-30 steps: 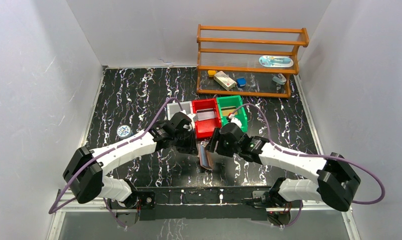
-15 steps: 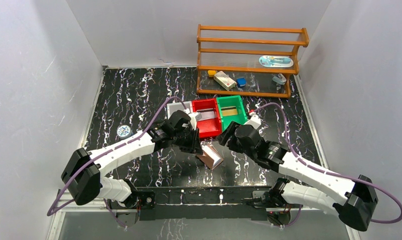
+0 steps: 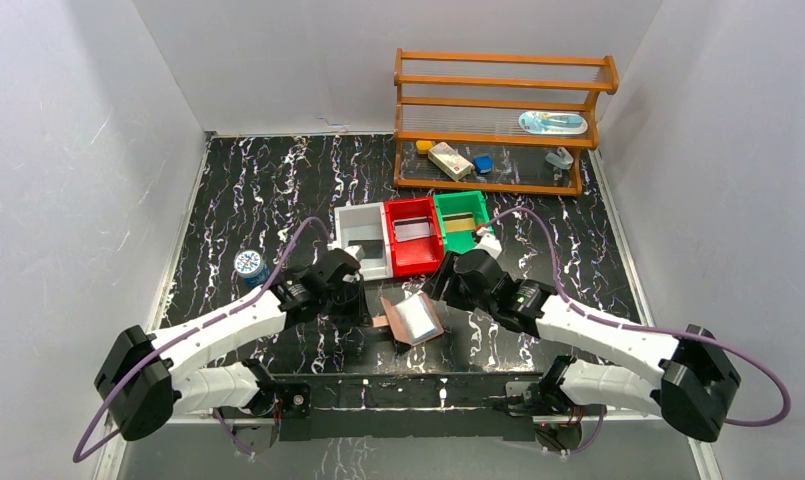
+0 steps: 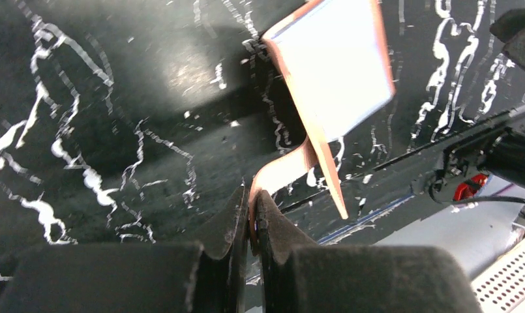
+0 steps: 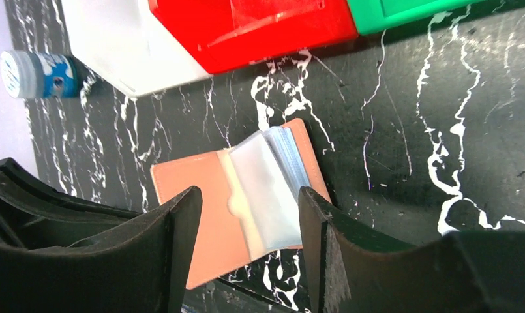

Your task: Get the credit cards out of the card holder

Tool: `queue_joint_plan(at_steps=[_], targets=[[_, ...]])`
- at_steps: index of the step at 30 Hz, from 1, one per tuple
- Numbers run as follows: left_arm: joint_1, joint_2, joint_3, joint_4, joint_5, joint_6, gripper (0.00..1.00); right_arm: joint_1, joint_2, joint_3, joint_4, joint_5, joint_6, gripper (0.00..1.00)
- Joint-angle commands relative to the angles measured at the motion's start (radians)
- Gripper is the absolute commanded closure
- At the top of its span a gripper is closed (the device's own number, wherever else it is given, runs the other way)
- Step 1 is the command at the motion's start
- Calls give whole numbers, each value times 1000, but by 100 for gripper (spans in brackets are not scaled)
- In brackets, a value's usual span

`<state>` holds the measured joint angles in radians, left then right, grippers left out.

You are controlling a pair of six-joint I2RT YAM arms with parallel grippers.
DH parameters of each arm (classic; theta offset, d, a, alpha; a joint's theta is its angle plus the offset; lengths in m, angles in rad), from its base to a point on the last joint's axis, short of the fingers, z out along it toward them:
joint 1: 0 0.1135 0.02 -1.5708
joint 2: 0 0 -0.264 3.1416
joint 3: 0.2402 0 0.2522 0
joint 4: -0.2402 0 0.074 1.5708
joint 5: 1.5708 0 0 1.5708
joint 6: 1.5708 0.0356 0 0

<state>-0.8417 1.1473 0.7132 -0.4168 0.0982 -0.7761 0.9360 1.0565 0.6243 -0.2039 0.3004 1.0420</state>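
Two leaves of the tan-brown leather card holder (image 3: 411, 320) now lie open, at six o'clock from the red plastic bin (image 3: 412, 236). The left end effector (image 4: 253, 215) pinches its strap (image 4: 282, 171). The right end effector (image 5: 246, 202) is only partly open, leaving the pale flat plastic credit cards (image 5: 282, 156) reachable, I'd say.

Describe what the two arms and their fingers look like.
The left arm and the right arm both have white rounded links with bulky black joints. A purple cable loops along each. The fingers are matte black, broad, tapering wedges.
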Motion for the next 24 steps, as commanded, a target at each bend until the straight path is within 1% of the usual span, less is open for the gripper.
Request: queue_joint_plan(at_steps=[1,4,7,12,17,20,24], targets=[[-3,-74,-48,-62,-92,-95,100,-3,55,42,70,-79,-44,37],[-2,-78,-49,-86,-113,-111,100,-3,100,63,93,-139,-76,40],[-2,-64,-41,-108,-129,-115,100,-3,152,92,124,-224,-116,45],[-2,-46,-27,-102,-126,-101,100,-3,233,128,170,-354,-164,50],[-2,-32,-21,-106,-133,-93,100,-2,331,164,186,-460,-186,52],[-2,-32,-30,-109,-137,-96,100,4,392,187,189,-518,-230,53],[-2,-29,-31,-112,-147,-92,100,15,471,211,178,-558,-252,54]])
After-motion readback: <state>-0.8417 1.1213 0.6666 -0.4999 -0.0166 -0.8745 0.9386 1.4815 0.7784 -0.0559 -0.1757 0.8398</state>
